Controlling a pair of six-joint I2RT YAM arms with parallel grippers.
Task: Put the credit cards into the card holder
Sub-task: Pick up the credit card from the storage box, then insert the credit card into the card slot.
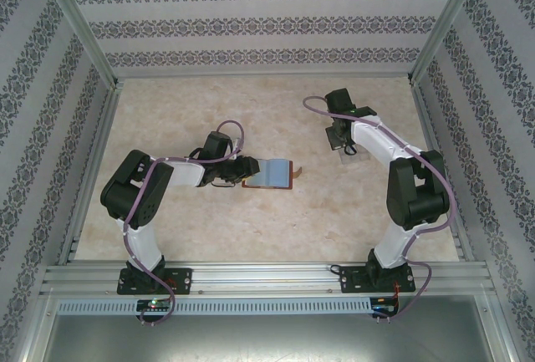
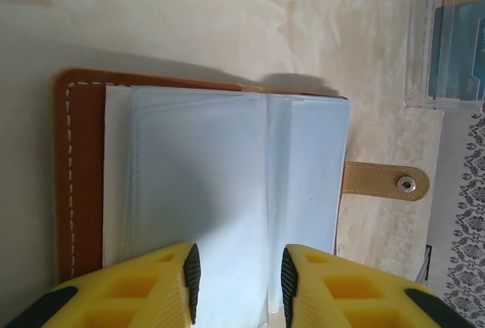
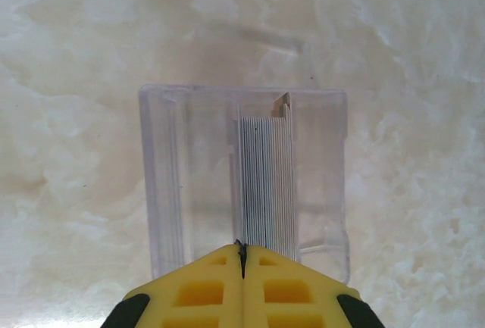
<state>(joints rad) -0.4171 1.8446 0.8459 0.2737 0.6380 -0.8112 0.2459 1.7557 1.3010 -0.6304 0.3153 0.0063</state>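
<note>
My right end effector (image 3: 242,251) has its fingers pressed together right above the near end of the credit cards (image 3: 265,176), which stand on edge as a tight stack inside the clear case (image 3: 167,176) just ahead of my fingertips. I cannot tell whether a single card edge is caught between them. To do this well, I judge I should lift straight up and slowly, so only one card comes out and the case does not tip on the tabletop (image 3: 76,40). My left end effector (image 2: 236,275) has its fingers apart, with the card holder (image 2: 83,176) lying open directly beneath and ahead of them. Its pale sleeves (image 2: 197,184) look empty, and the snap tab (image 2: 386,182) points away to the right. The sleeve under those fingers should stay flat and open for the card.
</note>
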